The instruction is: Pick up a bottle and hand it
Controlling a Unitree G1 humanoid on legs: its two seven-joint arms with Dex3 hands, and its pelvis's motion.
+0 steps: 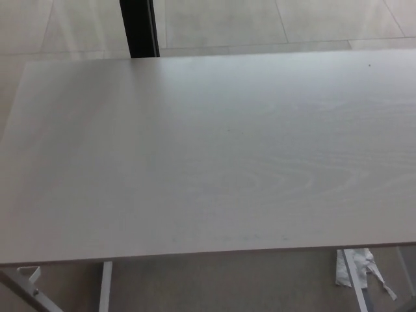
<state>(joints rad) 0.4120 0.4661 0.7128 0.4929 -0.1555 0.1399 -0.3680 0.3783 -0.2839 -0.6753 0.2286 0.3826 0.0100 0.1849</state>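
Only a pale wood-grain table, dark post behind, white table legs below, neither robot hand visible.

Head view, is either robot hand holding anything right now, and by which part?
Nothing held can be seen: neither hand is in view, and no bottle shows on the white table.

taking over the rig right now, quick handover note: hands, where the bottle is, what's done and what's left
Hands: neither the left nor the right hand shows in the head view.
Bottle: none visible. The white table fills most of the picture, and no bottle stands on the part that shows.
Around it: a dark post stands behind the far edge, white table legs show below the near edge, and crumpled white paper lies on the floor at lower right.
Done: nothing that the view shows.
Left: find the bottle, pick it up, hand it over.
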